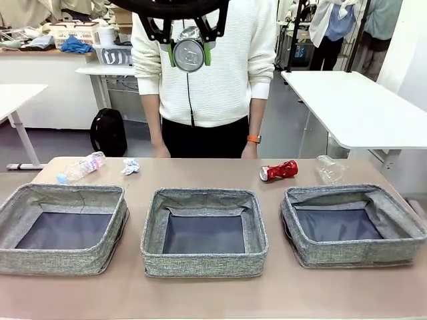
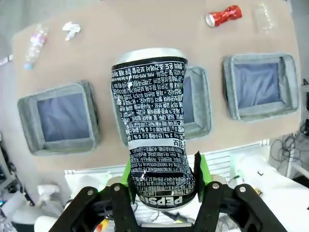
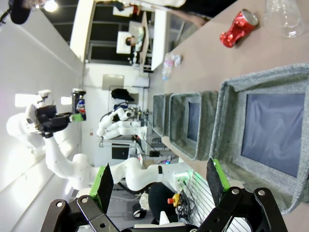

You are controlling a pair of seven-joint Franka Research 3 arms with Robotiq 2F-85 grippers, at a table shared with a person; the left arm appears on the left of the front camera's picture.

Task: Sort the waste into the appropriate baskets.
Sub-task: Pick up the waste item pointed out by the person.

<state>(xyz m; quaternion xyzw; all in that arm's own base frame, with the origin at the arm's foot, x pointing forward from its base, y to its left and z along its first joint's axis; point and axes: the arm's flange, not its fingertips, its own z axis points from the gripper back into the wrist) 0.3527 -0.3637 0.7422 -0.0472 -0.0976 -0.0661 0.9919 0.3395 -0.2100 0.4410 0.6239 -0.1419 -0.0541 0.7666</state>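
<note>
Left end effector point(image 2: 164, 170) is clamped on the silver-black can point(image 2: 152, 111) near its base. The can is held high, lying sideways over the middle basket point(image 2: 205, 99). I judge the height is there to clear the soft walls before release. Right end effector point(image 3: 161, 180) has jaws wide apart and empty, parked off to the side of the right basket point(image 3: 227, 125), probably staged for the red can point(image 1: 278, 171) just beyond it. Along the tabletop point(image 1: 200, 293) far edge lie the left bottle point(image 1: 81, 167), paper wad point(image 1: 130, 166) and right bottle point(image 1: 330, 168). Left basket point(image 1: 67, 193) has nothing in it.
</note>
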